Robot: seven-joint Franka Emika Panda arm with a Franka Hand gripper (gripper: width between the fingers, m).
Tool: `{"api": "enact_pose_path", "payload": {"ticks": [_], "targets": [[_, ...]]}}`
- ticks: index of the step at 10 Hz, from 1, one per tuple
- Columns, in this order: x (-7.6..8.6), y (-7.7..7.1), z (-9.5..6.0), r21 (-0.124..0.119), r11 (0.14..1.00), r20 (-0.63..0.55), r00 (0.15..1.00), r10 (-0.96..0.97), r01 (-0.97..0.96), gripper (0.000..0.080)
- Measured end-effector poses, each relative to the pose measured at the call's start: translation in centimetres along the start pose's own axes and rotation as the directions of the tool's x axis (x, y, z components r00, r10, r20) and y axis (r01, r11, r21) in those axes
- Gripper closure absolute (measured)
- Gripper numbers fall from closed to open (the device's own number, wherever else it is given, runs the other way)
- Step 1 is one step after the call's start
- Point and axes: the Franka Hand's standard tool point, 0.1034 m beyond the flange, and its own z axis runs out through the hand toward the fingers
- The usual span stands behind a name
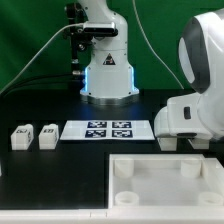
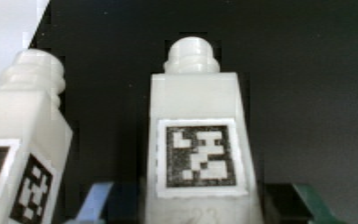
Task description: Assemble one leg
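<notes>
In the wrist view one leg point(image 2: 201, 130), a white block with a rounded peg on top and a square marker tag on its face, stands between my fingers. My gripper point(image 2: 208, 202) is closed around it. A second leg point(image 2: 19, 140) stands close beside it, outside the jaws. In the exterior view my gripper point(image 1: 186, 142) is low over the table at the right, and its white hand hides all but the ends of these two legs. Two more legs point(image 1: 21, 136) point(image 1: 47, 136) stand at the exterior view's left.
The marker board point(image 1: 108, 130) lies in the middle of the black table. The large white tray-like part with corner sockets point(image 1: 160, 180) lies in front. The robot base point(image 1: 105, 70) stands at the back before a green backdrop.
</notes>
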Motion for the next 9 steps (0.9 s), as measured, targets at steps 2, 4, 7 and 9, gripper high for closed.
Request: {"api": "enact_pose_path", "payload": {"ticks": [2,4,7,9], "targets": [[0.0,0.0,0.0,0.0,1.0,0.0,1.0,0.0,0.0,0.0509],[0.0,0.0,0.0,0.0,1.0,0.0,1.0,0.0,0.0,0.0509],[-1.4,1.7,-4.6,-0.015,0.997,-0.041,0.996,-0.081,0.081,0.0508],[-2.5,3.3,-9.0,-0.012,0.994,-0.163,0.98,-0.111,0.111,0.0508]]}}
